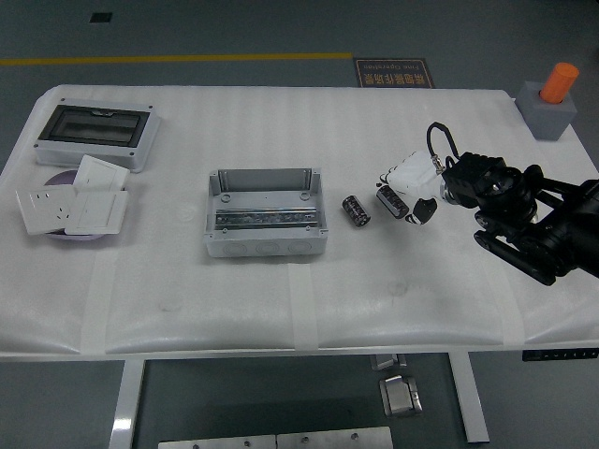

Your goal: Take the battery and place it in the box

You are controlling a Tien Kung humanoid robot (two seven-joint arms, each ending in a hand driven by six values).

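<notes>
Head view. The right hand [409, 187] reaches in from the right over the white desk [281, 309], its white fingers [401, 174] curled down around the nearer battery [389, 201], which lies on the desk; whether the grip has closed on it cannot be told. A second battery [355, 209] lies just to the left, between the hand and the box [266, 213]. The left arm is out of view.

Likely risks: the round battery may roll or slip from a partial grip, and a sweep toward the box may knock the second battery aside.

Containers: the grey open box holds a metal rail along its floor and no battery. A closed case with a dark window [94, 134] sits at far left; wall switch plates [73, 205] rest on a purple dish. An orange cylinder [561, 82] stands in a grey holder at far right.
</notes>
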